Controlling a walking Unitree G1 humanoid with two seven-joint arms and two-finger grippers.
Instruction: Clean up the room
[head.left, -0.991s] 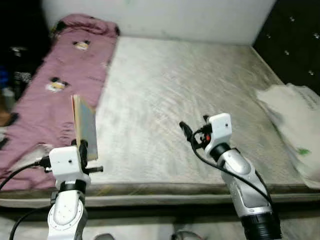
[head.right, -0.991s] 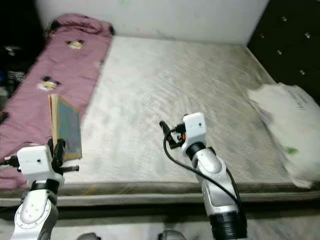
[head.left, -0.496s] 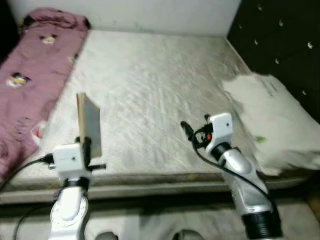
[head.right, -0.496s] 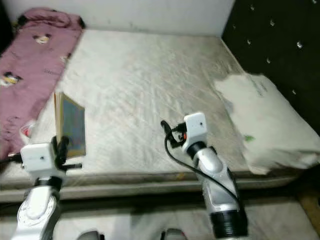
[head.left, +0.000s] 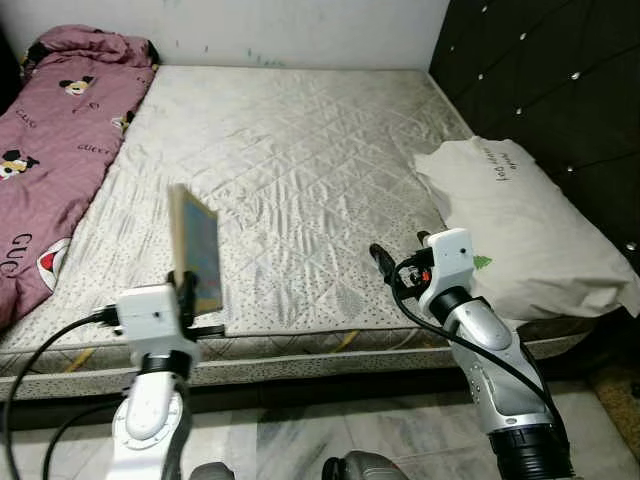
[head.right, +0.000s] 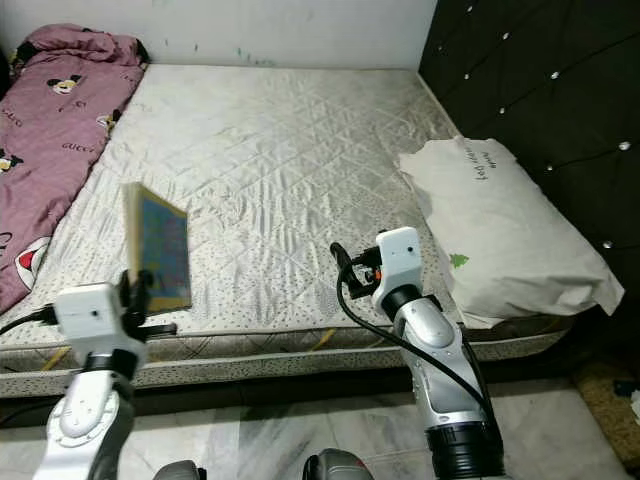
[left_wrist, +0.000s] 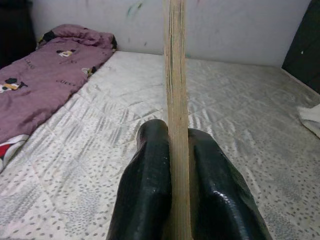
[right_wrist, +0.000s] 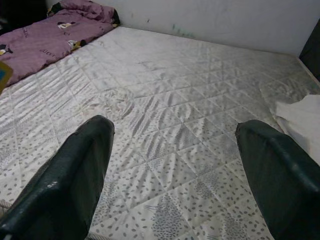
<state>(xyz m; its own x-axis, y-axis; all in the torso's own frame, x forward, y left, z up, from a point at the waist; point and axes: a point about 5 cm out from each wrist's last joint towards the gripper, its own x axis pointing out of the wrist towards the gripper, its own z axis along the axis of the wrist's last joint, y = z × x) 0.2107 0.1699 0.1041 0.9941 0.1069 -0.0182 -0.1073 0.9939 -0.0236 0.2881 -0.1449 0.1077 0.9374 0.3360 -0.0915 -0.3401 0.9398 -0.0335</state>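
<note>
Swinging right, our view now takes in the black tufted headboard (head.left: 540, 70), while the pink blanket (head.left: 50, 150) has slid to the left edge. We've got the book (head.left: 196, 250) upright and slightly tilted, its thin pale page edge pinched between the left gripper (left_wrist: 172, 170) fingers, held above the near edge of the mattress (head.left: 290, 150). Our right gripper (right_wrist: 175, 165) hovers with its fingers spread wide over the grey quilted, speckled mattress. On the blanket we read "GUCCI" among cartoon mouse prints. A white pillow (head.left: 510, 220) with small dark lettering, too small to read, lies against the headboard.
</note>
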